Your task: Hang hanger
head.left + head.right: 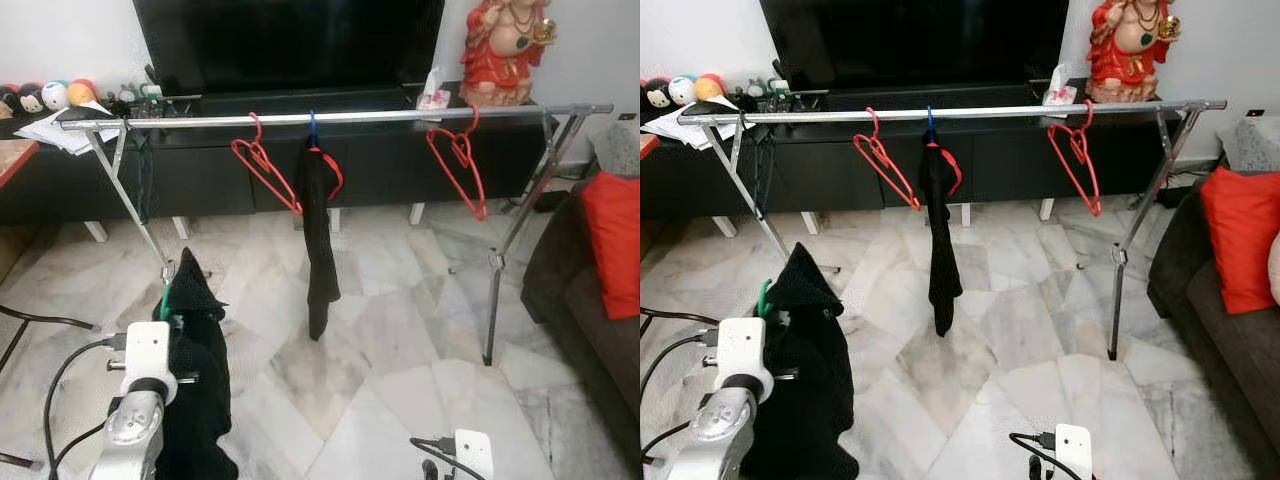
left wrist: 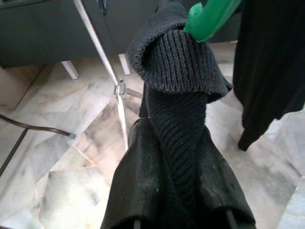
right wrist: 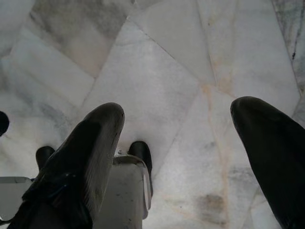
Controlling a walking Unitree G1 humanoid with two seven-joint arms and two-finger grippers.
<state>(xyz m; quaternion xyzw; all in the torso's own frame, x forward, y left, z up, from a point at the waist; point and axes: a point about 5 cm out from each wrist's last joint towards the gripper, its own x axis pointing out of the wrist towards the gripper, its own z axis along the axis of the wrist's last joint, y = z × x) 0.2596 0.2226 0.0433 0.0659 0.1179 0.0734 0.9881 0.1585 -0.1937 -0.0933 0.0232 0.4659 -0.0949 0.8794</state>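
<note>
Now | left pincer (image 2: 176,210) pinching black garment (image 1: 195,380) on green hanger (image 2: 207,19) | right pincer (image 3: 190,148) spread

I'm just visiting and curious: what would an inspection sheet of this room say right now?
Surface: marble floor.
Job's things: silver rail carries two bare red hangers and one hung black garment; green hanger bearing a black knit garment is off the rail.
Clutter: papers, plush toys.
Grippers: left gripper shut on the knit garment; right gripper open over the floor.
Cables: black cables near the left arm.
Surroundings: television, red statue, sofa with red cushion.
</note>
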